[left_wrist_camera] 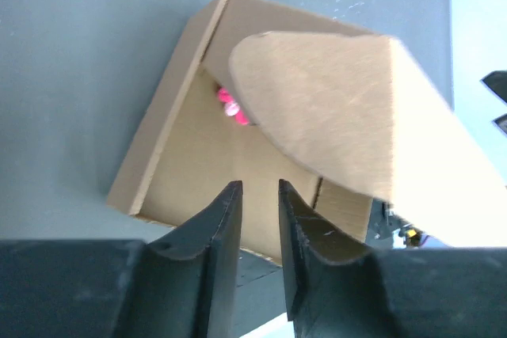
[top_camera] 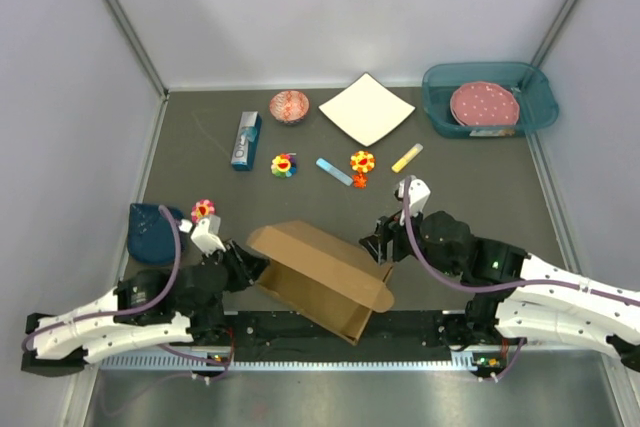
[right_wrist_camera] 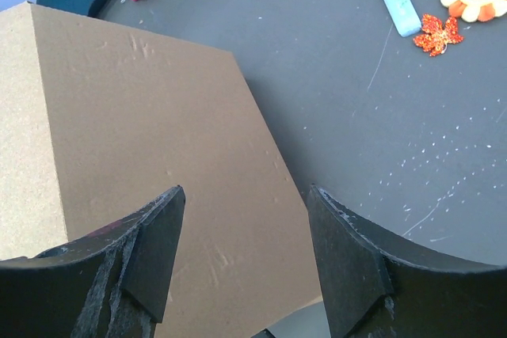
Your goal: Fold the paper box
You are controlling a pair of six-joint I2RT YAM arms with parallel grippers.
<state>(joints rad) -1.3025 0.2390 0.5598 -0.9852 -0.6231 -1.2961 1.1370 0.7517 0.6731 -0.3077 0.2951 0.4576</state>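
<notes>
Top external: paper box (top_camera: 322,277) at table's near edge, six o'clock — left gripper (top_camera: 240,260) at its nine, right gripper (top_camera: 382,245) at its three.

Left wrist: jaws nearly together, gripping nothing.

Right wrist: jaws wide apart over brown panel.

Dark grey table (top_camera: 480,187); pale walls (top_camera: 330,7), even light

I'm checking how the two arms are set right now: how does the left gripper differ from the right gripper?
The left gripper has its fingers nearly together, only a thin slit between them; the right gripper is spread wide. The left gripper faces the open top and loose rounded flap of the paper box; the right gripper looks onto the box's plain closed panel. Both have black fingers, sit at the box's opposite ends, and neither visibly clamps cardboard.
</notes>
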